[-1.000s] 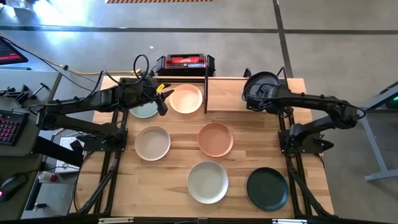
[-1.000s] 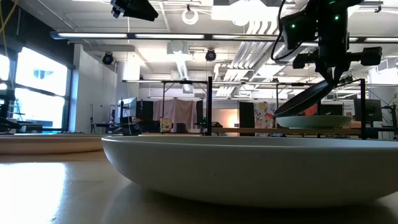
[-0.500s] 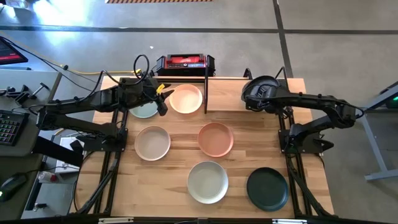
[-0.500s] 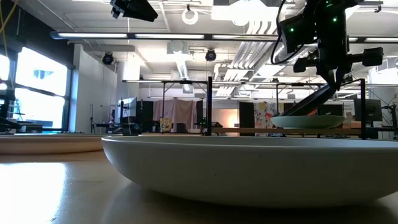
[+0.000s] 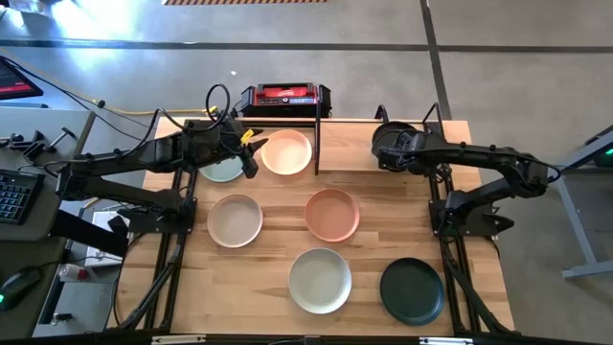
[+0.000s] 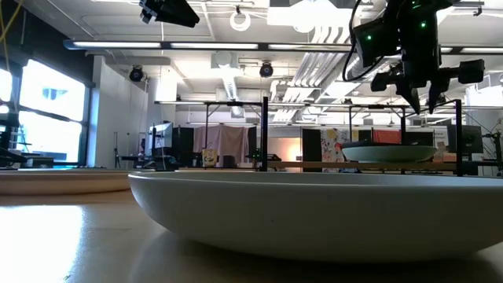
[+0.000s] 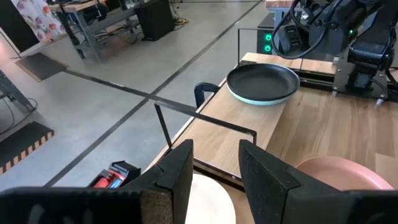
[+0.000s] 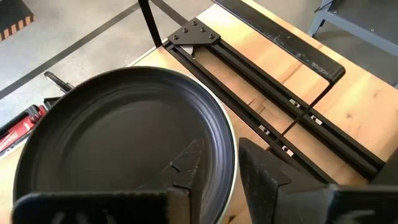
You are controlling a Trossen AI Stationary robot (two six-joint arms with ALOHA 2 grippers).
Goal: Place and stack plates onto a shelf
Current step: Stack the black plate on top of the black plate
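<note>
1. The plates: a black plate point(image 7: 262, 81) lies on a pale green one point(image 7: 264, 98) on the right half of the shelf point(image 5: 350, 146). A cream plate point(image 5: 286, 151) and another pale plate point(image 5: 222, 171) sit on the table, left of the shelf. Four more plates rest on the table point(image 5: 268, 259).
2. The right tool point(image 6: 420, 100) hangs just above the black plate with its fingers apart and empty. If it lifts off at a slant, a fingertip could catch the rim and drag the top plate off centre.
3. The stack appears to lie close to the shelf's far edge, so a nudge could push it toward the drop.
4. The left tool point(image 7: 214, 165) is open, holding nothing, above the left plates. Moving sideways, it could strike the upright divider point(image 5: 317, 134).
5. Reaching next for the pink plate point(image 5: 332, 213), either arm could cross the other's path.
</note>
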